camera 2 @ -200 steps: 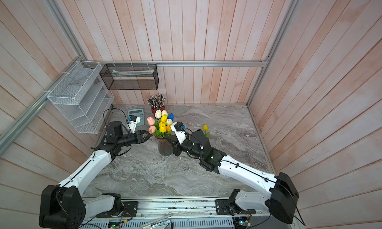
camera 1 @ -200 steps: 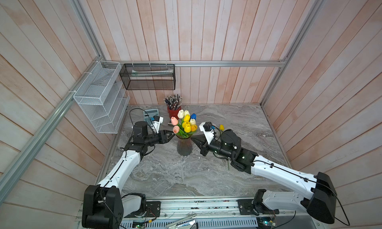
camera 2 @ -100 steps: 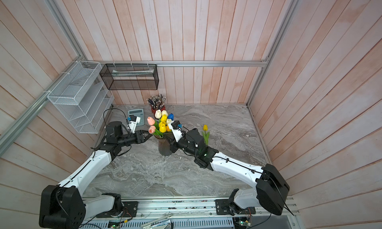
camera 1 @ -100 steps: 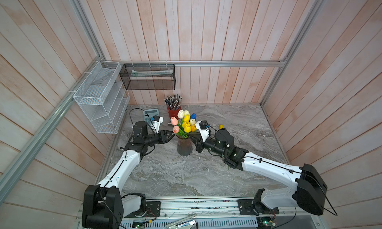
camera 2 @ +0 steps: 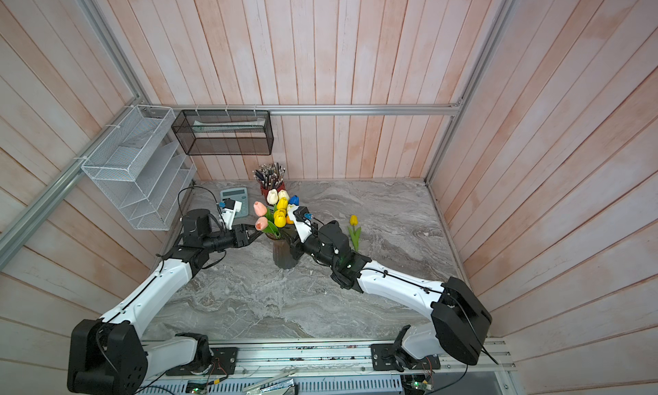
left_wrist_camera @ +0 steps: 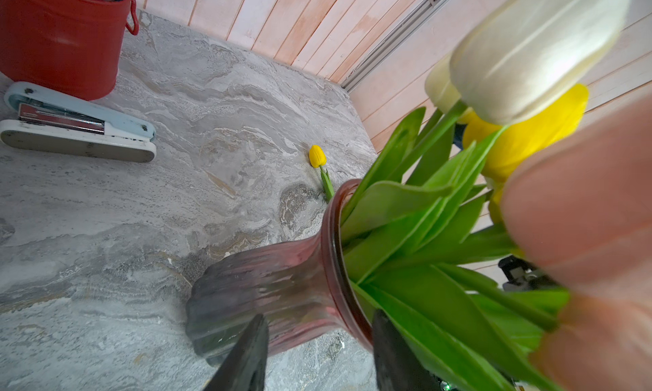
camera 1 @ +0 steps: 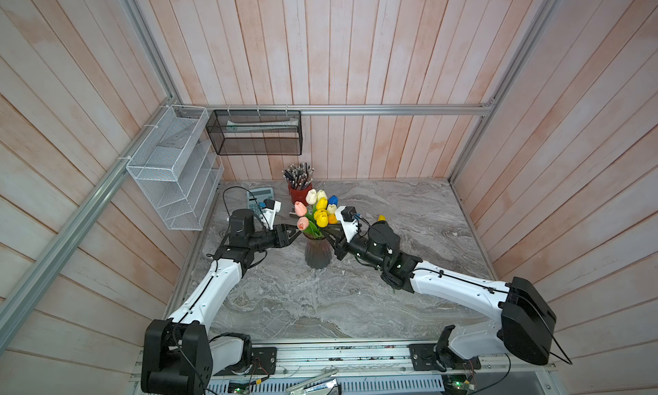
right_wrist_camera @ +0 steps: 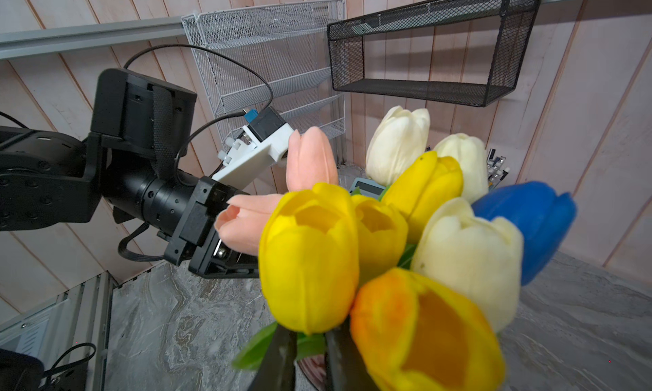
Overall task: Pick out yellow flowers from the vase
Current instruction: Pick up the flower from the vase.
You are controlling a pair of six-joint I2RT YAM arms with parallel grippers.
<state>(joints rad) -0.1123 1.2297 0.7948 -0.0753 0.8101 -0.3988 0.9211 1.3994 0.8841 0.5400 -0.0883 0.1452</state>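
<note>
While the left hand (camera 1: 294,231) clamps the vase (camera 1: 316,255) rim, right hand (right_wrist_camera: 309,336) slightly parted, just beneath the yellow flowers (right_wrist_camera: 310,258), single yellow flower (camera 2: 353,220) lying apart on the desk (camera 2: 395,240).

Pale plank walls (camera 1: 356,54), grey marbled tabletop (camera 1: 320,304), white rack (camera 1: 171,168), black mesh shelf (camera 1: 256,136).

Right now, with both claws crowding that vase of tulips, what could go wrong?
The right claw is pressed in close, so it might catch a white tulip or leaf instead of a yellow flower. Pulling one out could tip the vase if the left claw at its rim slips.
</note>
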